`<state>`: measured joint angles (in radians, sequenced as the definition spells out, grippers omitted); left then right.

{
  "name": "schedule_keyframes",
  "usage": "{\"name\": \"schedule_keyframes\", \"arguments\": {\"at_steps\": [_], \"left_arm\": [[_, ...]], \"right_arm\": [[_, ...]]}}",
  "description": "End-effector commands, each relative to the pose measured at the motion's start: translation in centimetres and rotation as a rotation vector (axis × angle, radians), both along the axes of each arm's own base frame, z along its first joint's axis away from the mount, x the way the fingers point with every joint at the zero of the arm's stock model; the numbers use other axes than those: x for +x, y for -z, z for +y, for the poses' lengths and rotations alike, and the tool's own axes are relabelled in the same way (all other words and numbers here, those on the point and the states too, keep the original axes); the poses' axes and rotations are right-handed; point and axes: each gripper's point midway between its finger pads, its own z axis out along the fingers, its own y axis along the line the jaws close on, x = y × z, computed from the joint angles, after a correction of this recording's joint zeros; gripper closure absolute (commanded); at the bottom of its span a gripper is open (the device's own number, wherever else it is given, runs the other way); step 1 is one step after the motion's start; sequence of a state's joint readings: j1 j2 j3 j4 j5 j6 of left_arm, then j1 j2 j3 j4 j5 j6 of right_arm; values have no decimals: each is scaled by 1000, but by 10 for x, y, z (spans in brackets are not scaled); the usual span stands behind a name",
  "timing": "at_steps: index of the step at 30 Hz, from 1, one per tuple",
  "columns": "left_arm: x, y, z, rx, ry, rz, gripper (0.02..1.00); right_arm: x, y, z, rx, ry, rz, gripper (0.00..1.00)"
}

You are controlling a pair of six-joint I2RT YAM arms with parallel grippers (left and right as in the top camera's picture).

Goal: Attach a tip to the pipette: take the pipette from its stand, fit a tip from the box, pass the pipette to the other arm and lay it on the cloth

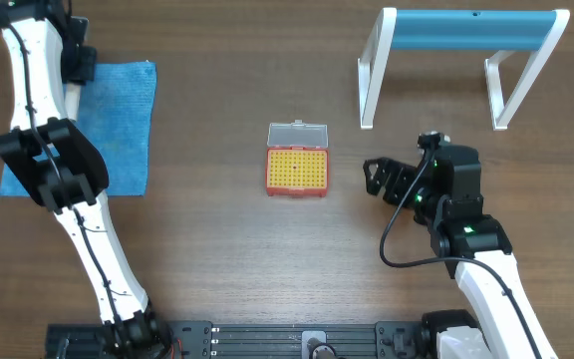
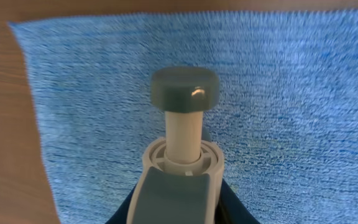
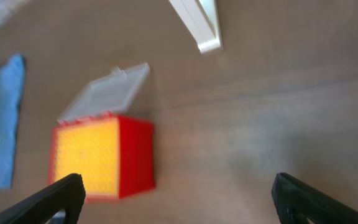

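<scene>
The left end effector (image 2: pixel 179 218) is clamped on the grey-and-white plastic pipette (image 2: pixel 184 134), with the blue woven cloth (image 2: pixel 291 93) directly beneath it. The right end effector (image 3: pixel 185 202) is open, its 2 fingers wide apart. The red, yellow-racked tip box (image 3: pixel 101 158) is near it, toward the left arm.

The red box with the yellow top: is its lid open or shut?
Open. The red box with the yellow top has its clear plastic lid swung back behind it, leaving the yellow top uncovered.
</scene>
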<state>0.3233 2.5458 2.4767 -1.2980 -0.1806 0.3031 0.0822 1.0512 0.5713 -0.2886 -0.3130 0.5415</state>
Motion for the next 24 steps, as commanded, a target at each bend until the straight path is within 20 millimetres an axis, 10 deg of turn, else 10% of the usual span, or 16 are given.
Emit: {"name": "schedule_keyframes", "arguments": {"at_steps": [1,16,24], "left_arm": [[-6,42,2,-36,6,78,991],[-7,47,3,-42,-29,78,991],[-7,47,2,-41,-28,78,560]], "right_arm": [[21,-25,-8,-18,63,-123,27],[22,-29,-8,-15,64,-139,27],[21,-29,-6,-7,55,-138,27]]}}
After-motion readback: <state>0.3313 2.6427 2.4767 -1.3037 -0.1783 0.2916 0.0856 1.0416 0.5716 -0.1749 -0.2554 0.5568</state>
